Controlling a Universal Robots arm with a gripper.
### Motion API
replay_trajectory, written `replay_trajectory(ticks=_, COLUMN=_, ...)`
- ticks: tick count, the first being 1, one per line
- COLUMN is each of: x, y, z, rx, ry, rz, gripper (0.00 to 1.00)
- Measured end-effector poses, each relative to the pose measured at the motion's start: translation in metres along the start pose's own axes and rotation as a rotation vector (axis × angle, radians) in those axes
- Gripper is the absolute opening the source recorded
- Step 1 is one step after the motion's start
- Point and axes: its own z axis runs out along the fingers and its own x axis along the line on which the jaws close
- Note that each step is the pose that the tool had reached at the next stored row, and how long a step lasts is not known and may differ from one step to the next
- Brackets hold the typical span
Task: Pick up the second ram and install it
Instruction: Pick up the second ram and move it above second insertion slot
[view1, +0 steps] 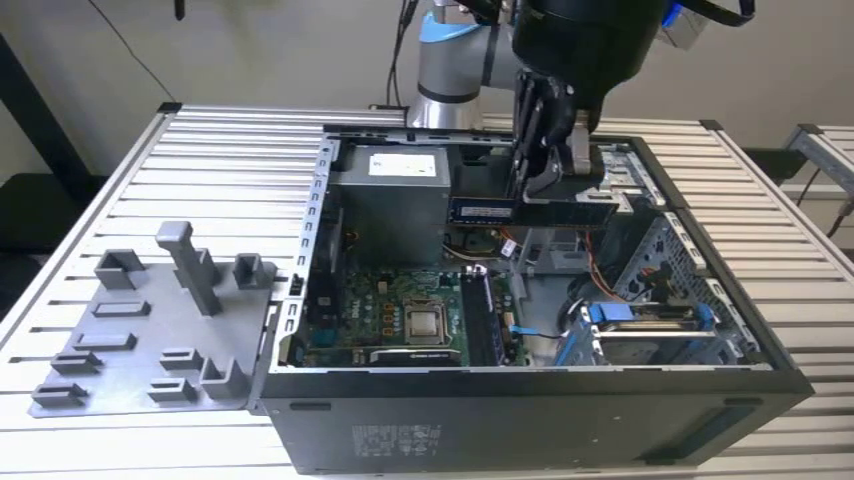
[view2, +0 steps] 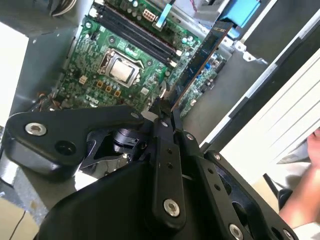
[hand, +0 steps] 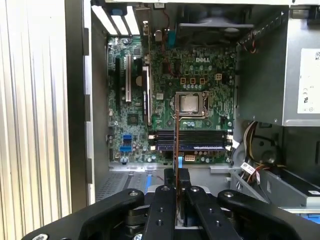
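The gripper (view1: 545, 195), clamped on the second ram (view1: 531, 209), hung above the open computer case (view1: 534, 420). In the first wrist view the stick appeared edge-on, crossing the memory slots (hand: 192, 140) of the motherboard (hand: 130, 120) at right angles and apart from them. By this onlooker's judgement, good seating required the stick parallel to a free slot, notch matched, and pressed down evenly at both ends.
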Motion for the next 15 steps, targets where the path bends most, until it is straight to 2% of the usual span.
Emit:
replay_trajectory(ticks=8, x=-0.0014, y=-0.0016, z=0.0, rx=0.0, ry=0.0, rz=0.0, gripper=0.14)
replay_trajectory(ticks=11, x=-0.006, y=-0.0015, z=0.0, rx=0.0, ry=0.0, rz=0.0, gripper=0.14)
replay_trajectory(ticks=15, x=-0.0158, y=-0.0013, z=0.0001, rx=0.0, ry=0.0001, rz=0.0, gripper=0.14)
